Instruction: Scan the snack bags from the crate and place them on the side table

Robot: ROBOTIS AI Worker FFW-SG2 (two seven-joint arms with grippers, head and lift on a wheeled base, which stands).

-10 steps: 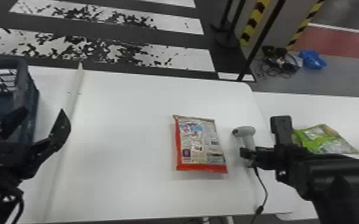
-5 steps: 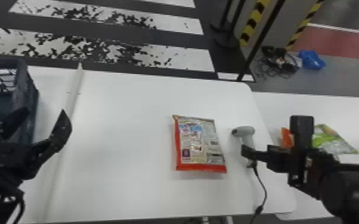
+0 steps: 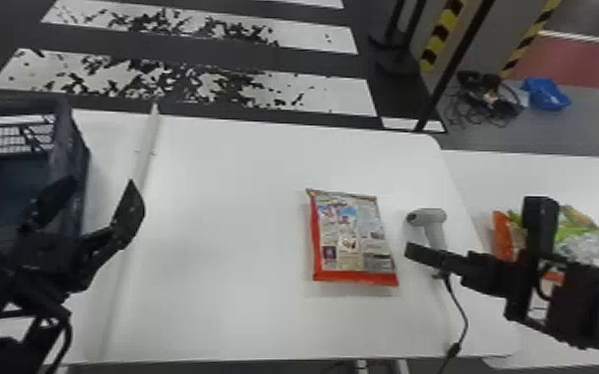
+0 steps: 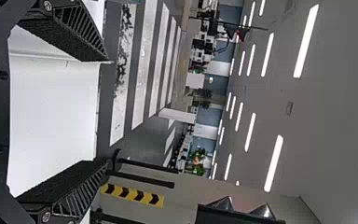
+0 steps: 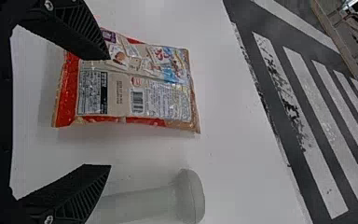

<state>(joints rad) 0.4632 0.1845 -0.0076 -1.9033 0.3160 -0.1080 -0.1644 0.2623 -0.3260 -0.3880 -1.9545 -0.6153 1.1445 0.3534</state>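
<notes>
My left gripper [image 3: 102,183] stands open beside the dark blue crate [image 3: 78,164]; in the left wrist view this gripper [image 4: 110,111] has nothing between its fingers. A red-edged snack bag [image 3: 350,238] lies flat on the table, its printed side up. Right of it rests the grey hand scanner [image 3: 432,219]. My right gripper [image 3: 472,225] is open by the scanner, one finger in front of the scanner's handle. In the right wrist view the gripper [image 5: 110,112] has the bag [image 5: 137,95] near one finger and the scanner [image 5: 189,198] near the other, neither gripped.
On the side table [image 3: 487,174] at the right lie a green bag [image 3: 582,233] and an orange one [image 3: 502,233], partly behind the right gripper. The scanner's black cable [image 3: 465,318] runs to the front edge. A pale strip [image 3: 147,149] crosses the white table [image 3: 224,209] near the crate.
The right arm's body has shifted right, while its finger by the scanner stays close to the same place. The orange bag behind it has come into sight. The left arm looks unmoved.
</notes>
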